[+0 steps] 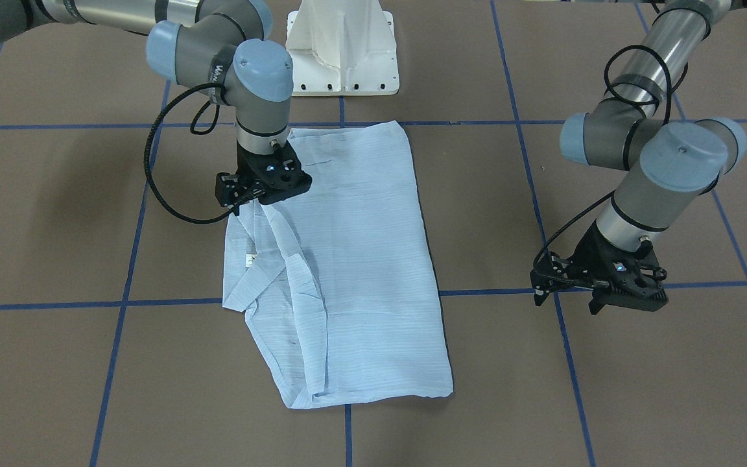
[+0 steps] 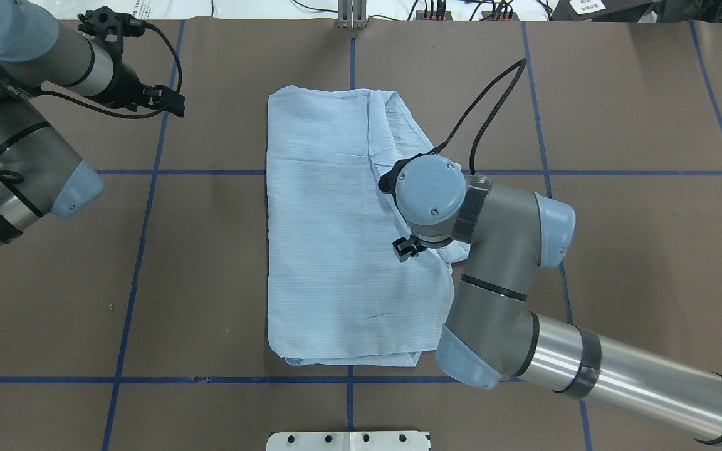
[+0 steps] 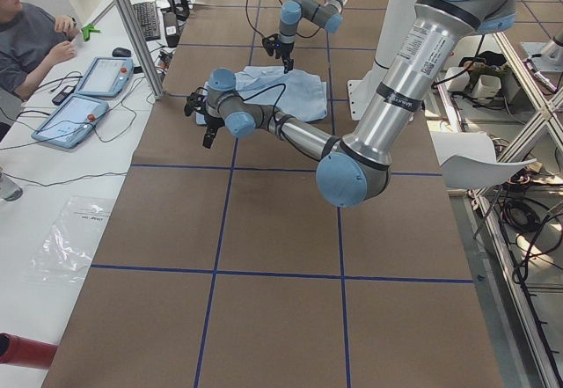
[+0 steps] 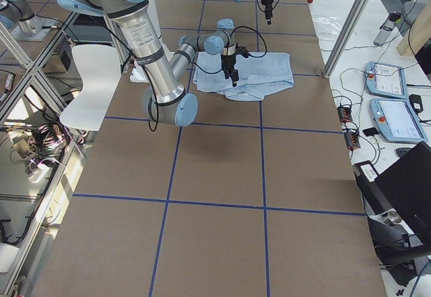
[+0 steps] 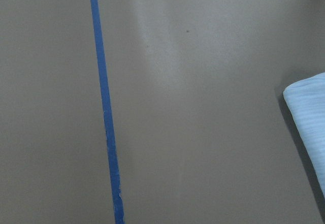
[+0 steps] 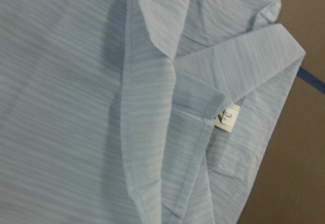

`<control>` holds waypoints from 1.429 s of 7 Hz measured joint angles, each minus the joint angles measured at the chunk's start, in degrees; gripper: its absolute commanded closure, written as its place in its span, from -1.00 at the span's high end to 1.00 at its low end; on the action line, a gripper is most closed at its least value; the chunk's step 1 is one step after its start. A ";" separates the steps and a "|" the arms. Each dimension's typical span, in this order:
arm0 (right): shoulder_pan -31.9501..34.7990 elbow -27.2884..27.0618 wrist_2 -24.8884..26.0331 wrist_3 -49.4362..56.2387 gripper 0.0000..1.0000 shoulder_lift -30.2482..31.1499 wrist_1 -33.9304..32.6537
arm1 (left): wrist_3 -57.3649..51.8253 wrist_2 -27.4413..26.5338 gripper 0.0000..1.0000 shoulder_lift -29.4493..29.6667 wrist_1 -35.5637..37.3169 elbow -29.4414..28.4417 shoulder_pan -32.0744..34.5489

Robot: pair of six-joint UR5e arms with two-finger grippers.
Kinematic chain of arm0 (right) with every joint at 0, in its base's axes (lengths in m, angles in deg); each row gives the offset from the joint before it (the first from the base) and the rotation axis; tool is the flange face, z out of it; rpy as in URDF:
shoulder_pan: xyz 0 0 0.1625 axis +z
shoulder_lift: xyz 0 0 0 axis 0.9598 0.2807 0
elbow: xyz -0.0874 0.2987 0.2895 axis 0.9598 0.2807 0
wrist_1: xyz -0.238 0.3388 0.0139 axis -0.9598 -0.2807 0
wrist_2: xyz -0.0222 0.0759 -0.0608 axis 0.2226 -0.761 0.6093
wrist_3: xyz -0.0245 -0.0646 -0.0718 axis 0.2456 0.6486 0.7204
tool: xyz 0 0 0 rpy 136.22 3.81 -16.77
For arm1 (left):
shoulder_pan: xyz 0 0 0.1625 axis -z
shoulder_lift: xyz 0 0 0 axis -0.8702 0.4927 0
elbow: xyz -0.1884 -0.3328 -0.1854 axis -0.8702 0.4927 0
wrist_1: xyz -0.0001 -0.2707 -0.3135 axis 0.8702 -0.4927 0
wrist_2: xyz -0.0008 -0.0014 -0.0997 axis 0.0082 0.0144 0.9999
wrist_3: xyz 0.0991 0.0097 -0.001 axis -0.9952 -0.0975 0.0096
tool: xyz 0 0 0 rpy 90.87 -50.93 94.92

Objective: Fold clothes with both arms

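Note:
The light-blue striped shirt (image 1: 360, 259) lies folded into a long rectangle at the table's middle; it also shows in the overhead view (image 2: 329, 250). Its collar (image 6: 244, 66) and white neck label (image 6: 227, 118) face up at the side under my right arm. My right gripper (image 1: 283, 191) hovers just above that collar edge. It looks open and holds nothing. In the overhead view my wrist hides it. My left gripper (image 1: 629, 301) is open and empty over bare table, well off the shirt's other side (image 2: 170, 103). The left wrist view catches only a shirt corner (image 5: 310, 112).
The white pedestal base (image 1: 341, 52) stands just behind the shirt. Blue tape lines (image 2: 148, 250) grid the brown table. An operator (image 3: 26, 45) sits with two teach pendants (image 3: 75, 115) beyond the table's far edge. A white chair (image 4: 91, 81) stands on the robot's side.

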 measured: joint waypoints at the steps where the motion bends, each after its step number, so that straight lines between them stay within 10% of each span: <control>1: -0.02 2.34 0.04 -0.10 1.00 -1.62 0.40 | 0.03 0.02 1.00 -0.02 0.02 0.00 0.00; 10: 10.77 8.37 1.37 18.40 1.00 1.62 -3.57 | 0.15 0.09 1.00 0.03 0.03 0.04 -0.15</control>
